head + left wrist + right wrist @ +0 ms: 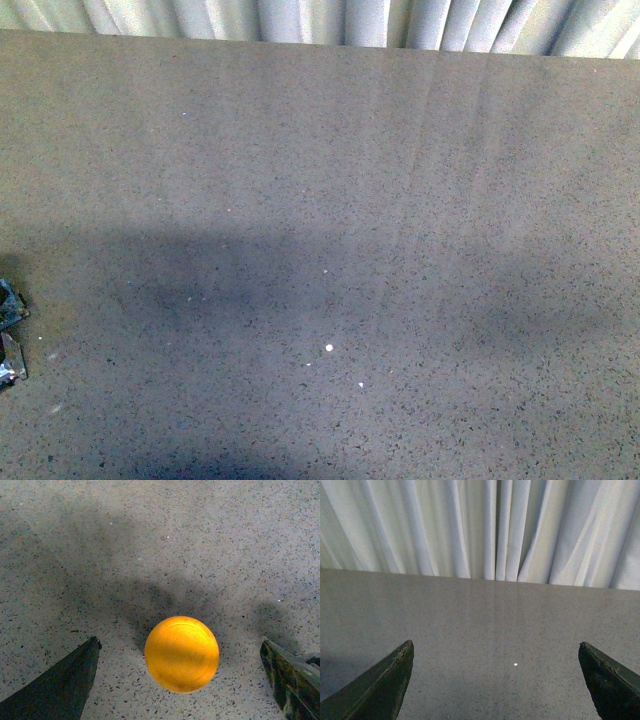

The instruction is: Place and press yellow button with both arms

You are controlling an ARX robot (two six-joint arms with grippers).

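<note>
The yellow button point(182, 654) shows only in the left wrist view, as a domed yellow cap seen from above on the speckled grey table point(150, 540). Its collar and base are hidden under the cap. My left gripper point(179, 640) is open, with one dark finger point(65, 680) on each side of the cap and a clear gap to both. My right gripper point(495, 644) is open and empty above bare table. The button and both arms are out of the front view.
A small dark shiny thing point(10, 335) sits at the left edge of the front view; I cannot tell what it is. White specks point(329, 347) lie on the table. A pale pleated curtain point(485, 525) hangs behind the far table edge.
</note>
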